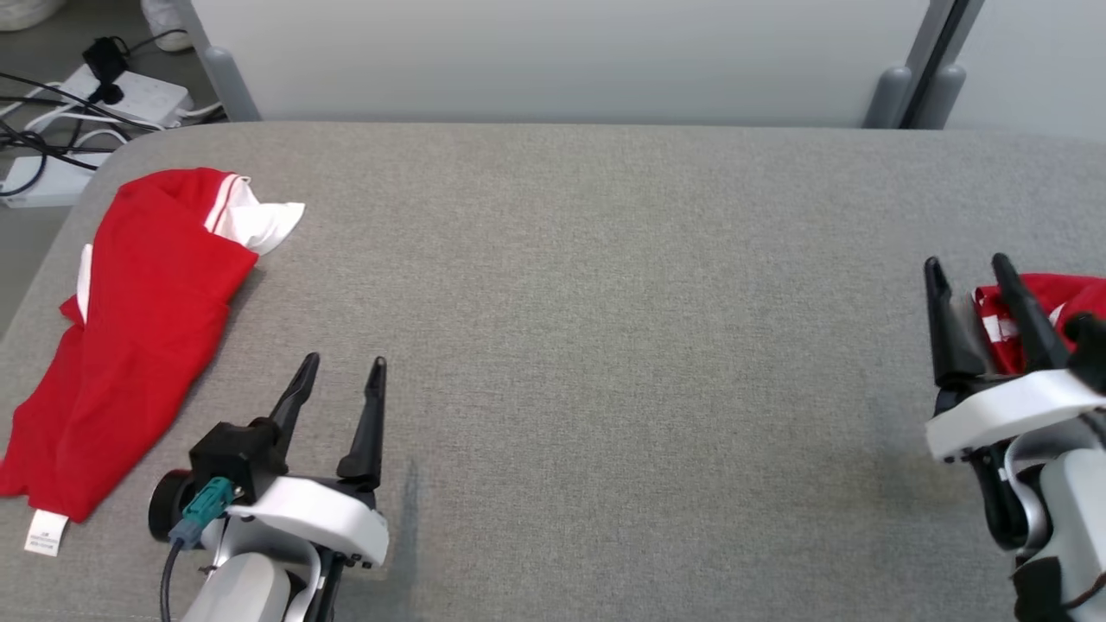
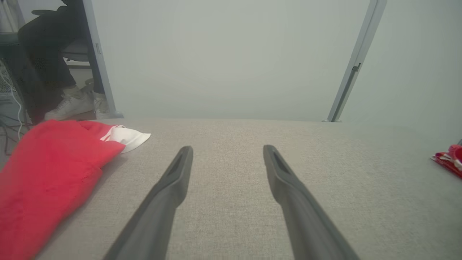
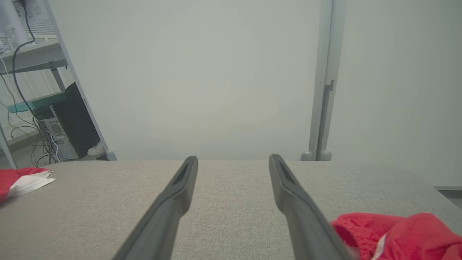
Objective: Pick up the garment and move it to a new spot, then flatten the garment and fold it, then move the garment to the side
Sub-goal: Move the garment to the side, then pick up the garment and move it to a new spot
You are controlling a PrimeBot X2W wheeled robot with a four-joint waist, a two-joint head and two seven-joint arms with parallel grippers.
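On the grey counter (image 1: 605,345) in front of me lie two red pieces of clothing, well apart, one at each end.

At the far left lies a red garment (image 1: 147,328) with white trim. It is still unfolded, lying in a long shape. Its long axis runs from the near left corner away from me, leaning slightly right, and a white label (image 1: 45,531) marks the near end. My left pincer (image 1: 344,361) hovers just to its right with the fingers spread wide, holding nothing and pointing away from me, roughly parallel to the garment.

At the right edge lies a red garment (image 1: 1076,294) with white markings, folded into a compact bundle. My right pincer (image 1: 966,262) is also spread wide and empty. This bundle sits just to the pincer's right. From the right wrist camera it shows low and to the right of the right-hand finger. I cannot tell whether that finger touches the cloth.

I judge the right piece already folded and set aside, so the left piece is the one to pick up. The left arm is far nearer to it. The coming move turns on drawing both pincers back towards me, still open and empty.
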